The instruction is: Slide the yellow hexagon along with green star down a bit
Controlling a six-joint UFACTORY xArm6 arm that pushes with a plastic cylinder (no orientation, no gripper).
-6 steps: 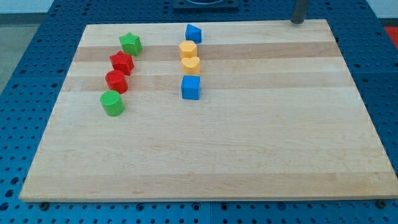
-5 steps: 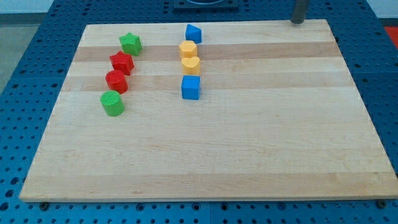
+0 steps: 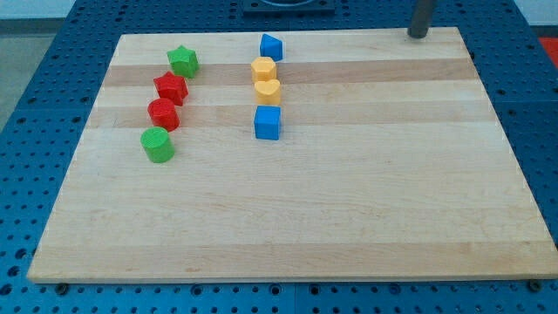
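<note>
Desk (image 3: 349,201): wide bare wood right and below.
Blocks: two green, two red, two yellow, two blue.
Green star (image 3: 183,61): near top edge.
Yellow hexagon (image 3: 263,69): just under a blue block (image 3: 271,46).
My tip (image 3: 418,34): top-right edge, far from the blocks; this tool is a plain rod, grasping nothing.

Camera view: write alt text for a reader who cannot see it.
My tip sits at the wooden board's top right edge, far from all blocks. At upper left, a green star, red star, red cylinder and green cylinder run downward; right of them a blue block, yellow hexagon, yellow heart and blue cube.
</note>
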